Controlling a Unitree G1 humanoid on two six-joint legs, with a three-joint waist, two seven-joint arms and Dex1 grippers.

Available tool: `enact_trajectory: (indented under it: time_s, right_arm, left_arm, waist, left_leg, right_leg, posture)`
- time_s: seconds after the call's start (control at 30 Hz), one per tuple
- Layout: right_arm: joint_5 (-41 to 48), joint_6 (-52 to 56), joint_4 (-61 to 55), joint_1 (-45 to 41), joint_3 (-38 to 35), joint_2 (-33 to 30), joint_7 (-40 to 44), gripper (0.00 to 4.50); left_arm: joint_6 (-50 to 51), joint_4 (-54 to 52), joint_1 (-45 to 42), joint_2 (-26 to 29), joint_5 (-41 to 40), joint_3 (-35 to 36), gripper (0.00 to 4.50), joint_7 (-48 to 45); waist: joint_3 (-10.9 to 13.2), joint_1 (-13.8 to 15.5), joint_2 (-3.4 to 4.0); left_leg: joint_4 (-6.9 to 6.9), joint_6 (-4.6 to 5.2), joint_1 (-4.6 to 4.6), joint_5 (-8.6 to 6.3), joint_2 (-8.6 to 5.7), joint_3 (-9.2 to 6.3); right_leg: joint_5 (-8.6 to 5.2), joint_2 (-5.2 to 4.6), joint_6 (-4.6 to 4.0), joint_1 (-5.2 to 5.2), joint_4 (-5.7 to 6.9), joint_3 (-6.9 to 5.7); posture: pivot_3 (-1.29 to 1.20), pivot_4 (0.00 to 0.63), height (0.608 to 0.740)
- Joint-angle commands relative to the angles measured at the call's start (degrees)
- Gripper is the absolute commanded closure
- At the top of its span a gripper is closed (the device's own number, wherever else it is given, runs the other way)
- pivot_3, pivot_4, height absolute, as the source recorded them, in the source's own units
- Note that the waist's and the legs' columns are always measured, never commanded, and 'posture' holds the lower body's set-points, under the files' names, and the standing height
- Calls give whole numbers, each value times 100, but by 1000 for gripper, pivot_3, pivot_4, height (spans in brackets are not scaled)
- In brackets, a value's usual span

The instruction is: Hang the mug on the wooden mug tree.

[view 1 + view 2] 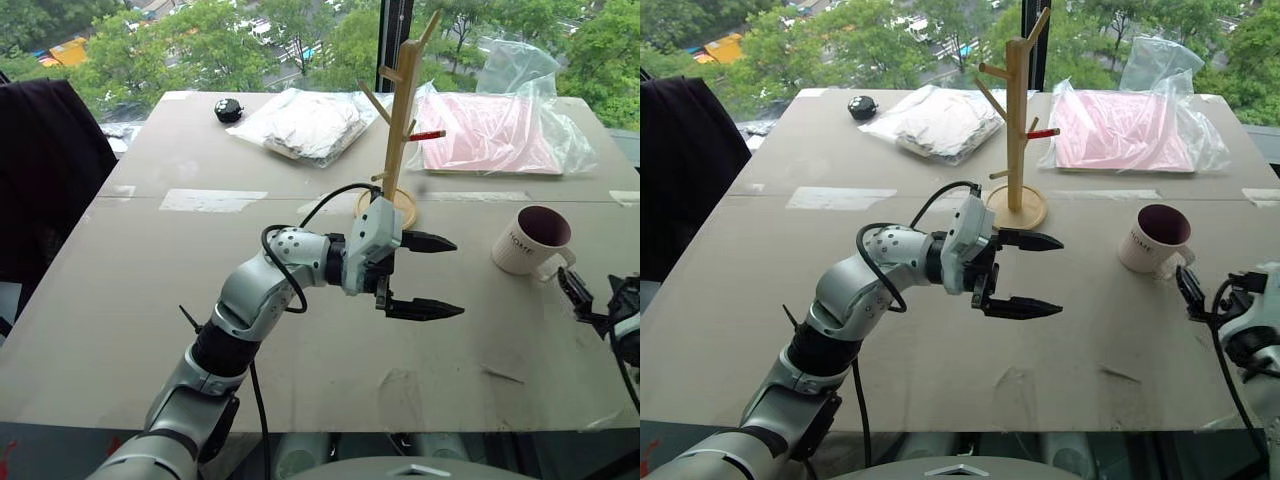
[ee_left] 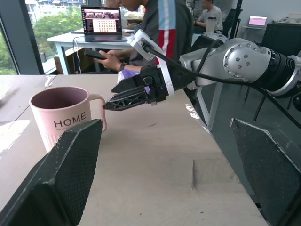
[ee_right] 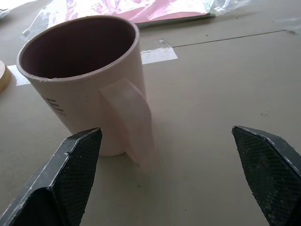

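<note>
The white mug (image 1: pixel 530 240) with a dark maroon inside stands upright on the table at the right, its "HOME" lettering on the side and its handle (image 3: pixel 131 122) turned toward my right gripper. My right gripper (image 3: pixel 169 160) is open just short of the handle, one finger to each side, touching nothing. The wooden mug tree (image 1: pixel 402 130) stands on its round base behind the table's middle, with one red-tipped peg. In front of the tree my left gripper (image 1: pixel 455 278) hovers open and empty, pointing toward the mug (image 2: pixel 63 117).
Behind the tree lie a clear bag of white cloth (image 1: pixel 305 122) and a bag with a pink sheet (image 1: pixel 490 130). A small black object (image 1: pixel 229 110) sits at the far left. A dark chair (image 1: pixel 45 170) stands left of the table. A person (image 2: pixel 155 28) sits beyond the right edge.
</note>
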Motion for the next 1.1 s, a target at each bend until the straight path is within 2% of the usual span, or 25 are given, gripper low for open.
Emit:
enact_trajectory:
  time_s: [0.03, 0.4, 0.73, 0.87, 0.93, 0.97, 1.0, 1.03, 1.1]
  right_arm:
    - [-354, -351, 116, -166, 135, 81, 36, 27]
    - [-1106, -819, 959, -482, 519, 288, 212, 27]
    - [-1236, -977, 1345, -813, 528, 436, 287, 27]
    - [-1239, -1048, 1438, -872, 510, 420, 346, 1203]
    - [-1251, -1068, 1480, -901, 518, 403, 373, 2266]
    - [-1268, -1083, 1511, -920, 531, 393, 398, 2579]
    - [-1281, -1093, 1541, -941, 545, 391, 422, 3163]
    - [-1292, -1098, 1566, -960, 561, 394, 446, 3468]
    - [-1317, -1086, 1606, -990, 601, 400, 486, 4434]
  left_arm:
    - [-16, -262, 8, 44, 18, 81, 0, 48]
    - [236, -387, -147, -56, 129, 91, 0, 510]
    - [156, -271, -187, -121, 484, -30, 0, 735]
    - [132, -251, -160, -137, 598, -63, 0, 784]
    - [118, -252, -140, -143, 643, -84, 0, 790]
    - [108, -258, -125, -147, 664, -98, 0, 790]
    - [102, -264, -114, -151, 680, -105, 0, 791]
    - [99, -268, -105, -155, 691, -109, 0, 792]
    - [92, -273, -96, -164, 715, -111, 0, 796]
  waist:
    - [0, -1, 0]
    - [0, -10, 0]
    - [0, -24, 0]
    - [0, -20, 0]
    - [0, -22, 0]
    - [0, -22, 0]
    - [0, -22, 1]
    - [0, -23, 1]
    - [0, -23, 1]
  left_leg:
    - [0, 0, 0, 0, 0, 0]
    - [0, 0, 1, 0, -2, 0]
    - [0, 0, 5, 0, -3, 2]
    - [0, 0, 3, 0, -3, 1]
    - [0, 0, 3, 0, -3, 2]
    - [0, 0, 4, 0, -3, 2]
    - [0, 0, 4, 0, -3, 1]
    - [0, 0, 4, 0, -4, 2]
    - [0, 0, 4, 0, -3, 2]
  right_leg:
    - [0, 0, 0, 0, 0, 0]
    - [0, 0, 0, 0, 1, 0]
    - [1, 1, 0, 0, 6, 2]
    - [1, 1, 0, 0, 6, 1]
    - [1, 1, 0, 0, 6, 2]
    - [1, 1, 0, 0, 6, 1]
    - [1, 1, 0, 0, 6, 1]
    - [1, 1, -1, 0, 6, 2]
    - [1, 1, -1, 0, 6, 2]
  posture:
    - [0, 150, 740]
    - [0, 150, 740]
    - [0, 150, 740]
    - [0, 150, 740]
    - [0, 150, 740]
    - [0, 150, 740]
    - [0, 150, 740]
    - [0, 150, 740]
    - [0, 150, 740]
